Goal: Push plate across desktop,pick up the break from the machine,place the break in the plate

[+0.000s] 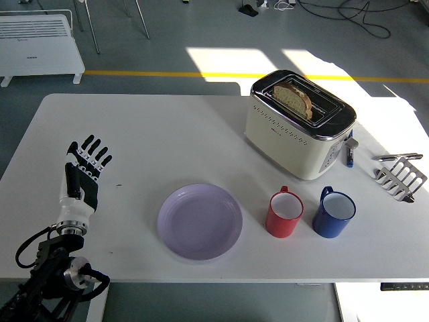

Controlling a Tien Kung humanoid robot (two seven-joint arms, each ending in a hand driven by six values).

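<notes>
One robot hand, the left hand (83, 176), is hovering over the near-left part of the white surface (134, 134), palm facing the camera, fingers (94, 149) spreading apart and pointing toward the far side, holding nothing. It is standing well apart from the lilac plate (200, 221), which is lying empty near the surface's near edge, left of centre. Just right of the plate a red mug (284, 213) is sitting upright, and just beside that a blue mug (333, 212), both with handles pointing to the far side. Behind the mugs a cream toaster (299, 123) with a chrome top is standing at an angle; one slice of bread (293, 98) is sticking up out of its near slot. A dark blue item (349, 154), too small to identify, is lying against the toaster's right end. At the right edge a metal toast rack (401, 176) is resting on the surface. Sunlight is falling across the far-right corner.
</notes>
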